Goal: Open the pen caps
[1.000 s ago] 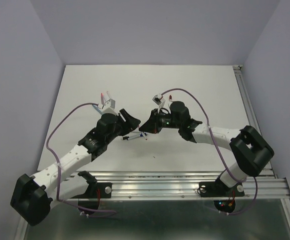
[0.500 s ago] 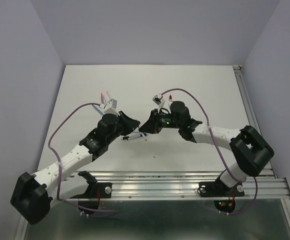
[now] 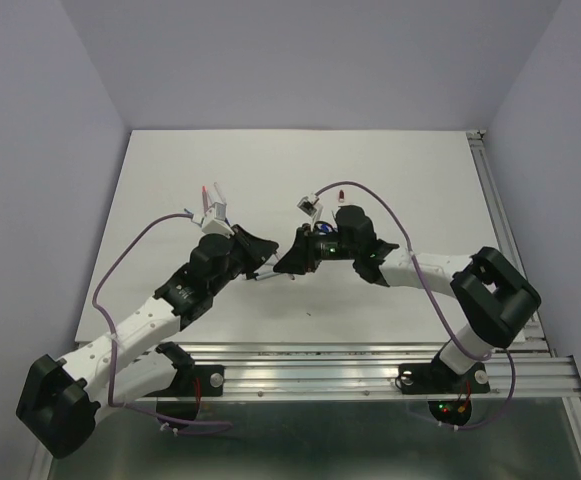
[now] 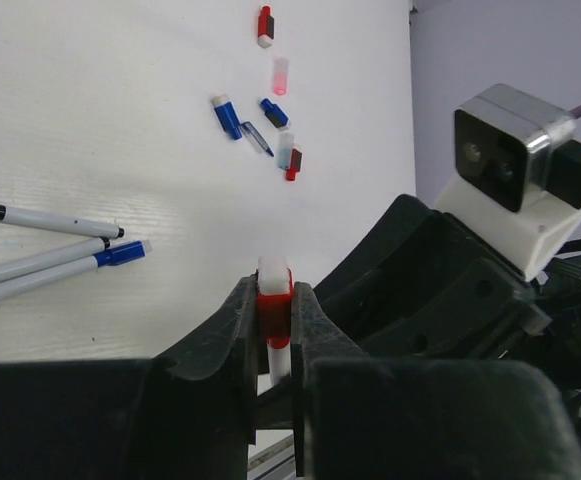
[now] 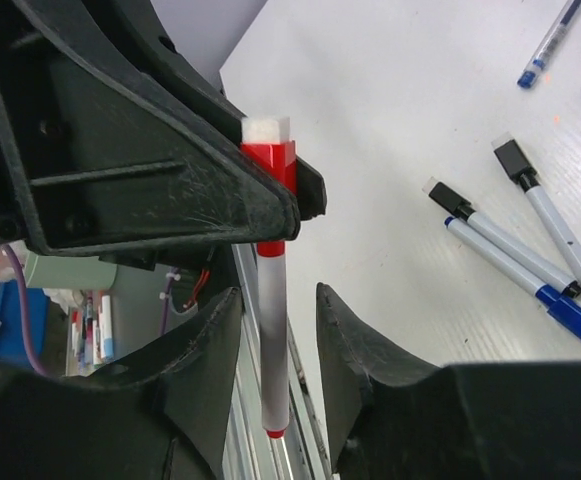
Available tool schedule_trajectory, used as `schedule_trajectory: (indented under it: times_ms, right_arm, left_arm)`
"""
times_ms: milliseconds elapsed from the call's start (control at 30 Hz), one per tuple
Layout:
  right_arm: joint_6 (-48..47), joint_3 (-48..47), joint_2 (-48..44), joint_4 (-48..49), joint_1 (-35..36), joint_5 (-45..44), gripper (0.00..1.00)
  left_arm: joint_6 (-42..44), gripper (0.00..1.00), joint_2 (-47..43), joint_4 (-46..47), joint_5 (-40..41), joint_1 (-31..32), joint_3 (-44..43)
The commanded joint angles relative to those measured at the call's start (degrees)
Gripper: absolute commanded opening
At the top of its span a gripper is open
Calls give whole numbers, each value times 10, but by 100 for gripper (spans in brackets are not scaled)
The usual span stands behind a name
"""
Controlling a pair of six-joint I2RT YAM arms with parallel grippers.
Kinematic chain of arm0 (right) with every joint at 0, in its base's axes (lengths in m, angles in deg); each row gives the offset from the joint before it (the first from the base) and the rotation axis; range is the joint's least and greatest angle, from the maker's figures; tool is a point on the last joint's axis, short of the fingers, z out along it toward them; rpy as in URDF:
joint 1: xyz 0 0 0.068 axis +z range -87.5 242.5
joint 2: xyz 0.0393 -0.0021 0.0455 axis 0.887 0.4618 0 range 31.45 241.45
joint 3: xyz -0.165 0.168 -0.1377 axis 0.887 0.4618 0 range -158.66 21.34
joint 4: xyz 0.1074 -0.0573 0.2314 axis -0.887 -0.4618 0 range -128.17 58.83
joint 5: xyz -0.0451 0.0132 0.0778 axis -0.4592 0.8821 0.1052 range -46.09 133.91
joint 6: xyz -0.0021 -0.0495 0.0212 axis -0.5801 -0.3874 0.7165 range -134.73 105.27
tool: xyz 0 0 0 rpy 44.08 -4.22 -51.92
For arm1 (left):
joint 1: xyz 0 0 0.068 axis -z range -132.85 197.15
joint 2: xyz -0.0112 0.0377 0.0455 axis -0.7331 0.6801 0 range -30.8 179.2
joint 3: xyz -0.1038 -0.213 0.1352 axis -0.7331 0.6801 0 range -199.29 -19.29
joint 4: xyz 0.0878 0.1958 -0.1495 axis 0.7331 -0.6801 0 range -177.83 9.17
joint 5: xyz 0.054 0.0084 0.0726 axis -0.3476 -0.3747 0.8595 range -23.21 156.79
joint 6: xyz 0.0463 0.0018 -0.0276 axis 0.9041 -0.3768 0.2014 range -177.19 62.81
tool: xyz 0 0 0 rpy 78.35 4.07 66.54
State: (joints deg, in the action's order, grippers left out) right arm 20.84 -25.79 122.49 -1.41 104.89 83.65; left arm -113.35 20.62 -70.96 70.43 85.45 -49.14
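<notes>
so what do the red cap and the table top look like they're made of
The red cap: likely moulded plastic, smooth and evenly coloured with a slight sheen. The table: a white, mostly matte sheet with faint ribbing and soft glare, either plastic or coated board; I cannot tell which.

Left gripper [image 4: 273, 300] pinched shut; right gripper [image 5: 278, 300] with jaws apart; both arms angled inward.

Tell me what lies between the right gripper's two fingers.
The red-capped pen's white barrel, clear of both fingers, as the right wrist view shows.
</notes>
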Motion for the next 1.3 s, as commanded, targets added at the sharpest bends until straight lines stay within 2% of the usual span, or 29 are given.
schedule_trajectory:
  times_ms: [0,33,67,100,200,267,333,567,633,733,800,933,967,1033,1067,1133,1167,1267]
  right_arm:
    - [-4,-4,20,27,13,16,30]
    - [-2,-4,21,28,14,10,22]
    - [-2,1,19,33,18,6,6]
    - [-1,4,17,35,20,3,1]
    - [7,25,4,40,30,-10,1]
    - [18,41,-11,43,46,-21,1]
    - [28,74,-22,42,73,-33,1]
    - [61,152,-72,49,211,-94,1]
    - [67,161,-80,39,218,-106,1]
    - [48,152,-87,1,218,-148,1]
    - [35,120,-83,-41,218,-179,1]
    - [-6,25,-44,-114,200,-240,1]
    - [-15,5,-32,-130,178,-246,1]
    - [-57,-58,10,-163,132,-249,1]
    - [-106,-157,85,-210,69,-247,1]
    - [-126,-184,111,-235,57,-245,1]
    - [-136,-243,157,-250,42,-257,1]
    - [-191,-333,253,-295,36,-293,1]
  left_arm:
    - [-9,0,-6,25,12,5,3]
    - [-9,0,-7,26,13,5,3]
    - [-9,0,-6,26,15,5,2]
    - [-7,0,-5,27,19,5,3]
    - [2,0,-1,24,53,4,-3]
    - [15,0,2,23,127,2,-9]
    - [43,0,3,56,152,-23,-9]
    - [100,0,75,103,107,-178,-73]
    - [104,0,95,104,76,-218,-90]
    - [105,0,89,91,51,-234,-90]
    - [101,0,68,66,53,-235,-74]
    - [73,0,12,-47,77,-235,-49]
    - [68,0,-1,-83,81,-235,-41]
    - [62,0,-40,-98,81,-235,-8]
    - [43,0,-87,-169,66,-235,19]
    - [33,0,-112,-177,65,-236,31]
    - [33,0,-124,-177,65,-235,38]
    - [41,0,-157,-180,76,-235,48]
